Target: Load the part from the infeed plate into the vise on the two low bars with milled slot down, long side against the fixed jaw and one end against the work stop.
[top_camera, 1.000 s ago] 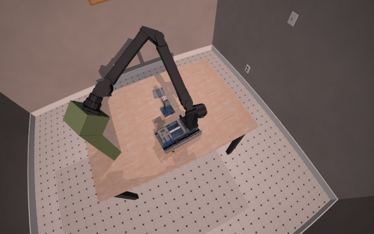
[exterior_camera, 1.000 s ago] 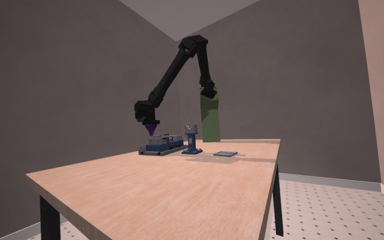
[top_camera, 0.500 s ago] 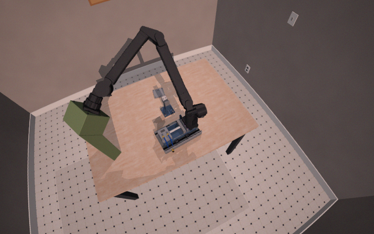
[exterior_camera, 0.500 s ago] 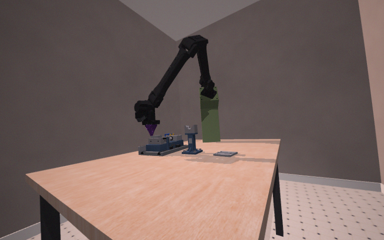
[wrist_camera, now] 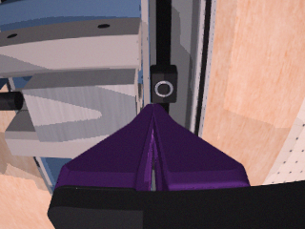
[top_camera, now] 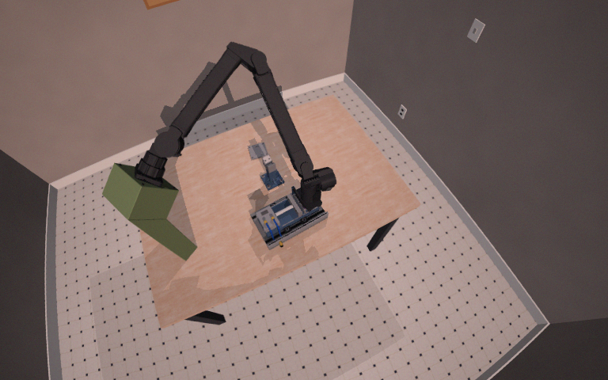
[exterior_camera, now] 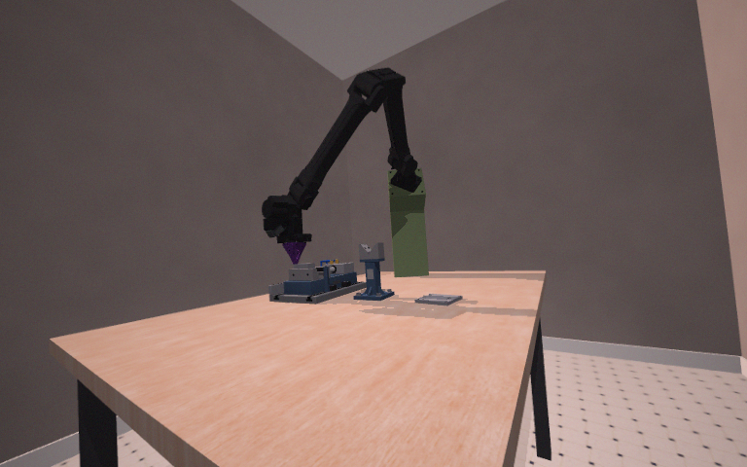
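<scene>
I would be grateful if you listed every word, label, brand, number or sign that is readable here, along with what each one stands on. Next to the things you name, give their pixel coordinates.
There is no readable text in any of the three views.
The vise (top_camera: 293,229) (exterior_camera: 305,287) (wrist_camera: 78,52): no lettering that can be made out.
The V-block stand (top_camera: 271,179) (exterior_camera: 373,277): a pale patch on its post, too small to tell whether anything is printed on it.

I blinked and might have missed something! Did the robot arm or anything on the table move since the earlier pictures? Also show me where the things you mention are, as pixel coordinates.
Nothing visibly changed. The robot arm (top_camera: 279,116) (exterior_camera: 337,140), the vise (top_camera: 271,219) (exterior_camera: 304,286), the V-block (top_camera: 267,160) (exterior_camera: 372,251) and the infeed plate (top_camera: 256,151) (exterior_camera: 439,299) all look just as they did.
</scene>
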Robot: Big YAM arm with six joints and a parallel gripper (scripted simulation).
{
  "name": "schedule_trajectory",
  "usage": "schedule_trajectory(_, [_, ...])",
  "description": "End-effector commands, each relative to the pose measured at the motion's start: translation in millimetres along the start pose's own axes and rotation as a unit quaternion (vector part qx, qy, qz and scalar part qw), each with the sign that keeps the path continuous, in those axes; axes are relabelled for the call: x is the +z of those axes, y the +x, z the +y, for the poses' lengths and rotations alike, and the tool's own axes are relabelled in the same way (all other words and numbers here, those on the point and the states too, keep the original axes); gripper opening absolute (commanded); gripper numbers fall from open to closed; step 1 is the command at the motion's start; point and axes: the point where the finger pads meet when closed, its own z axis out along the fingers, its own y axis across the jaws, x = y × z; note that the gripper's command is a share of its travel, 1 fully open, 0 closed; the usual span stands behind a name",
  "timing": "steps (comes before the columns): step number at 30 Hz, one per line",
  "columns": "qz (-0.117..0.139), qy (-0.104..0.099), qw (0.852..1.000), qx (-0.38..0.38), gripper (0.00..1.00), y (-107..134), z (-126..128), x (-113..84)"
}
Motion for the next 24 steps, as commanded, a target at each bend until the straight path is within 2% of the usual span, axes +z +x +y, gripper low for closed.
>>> schedule_trajectory(1, [-0.004, -0.007, 1.000, -0.008, 0.00, -5.9, 16.4, 4.6])
schedule_trajectory(24, [-0.005, -0.007, 1.000, -0.008, 0.00, -6.5, 22.4, 4.3])
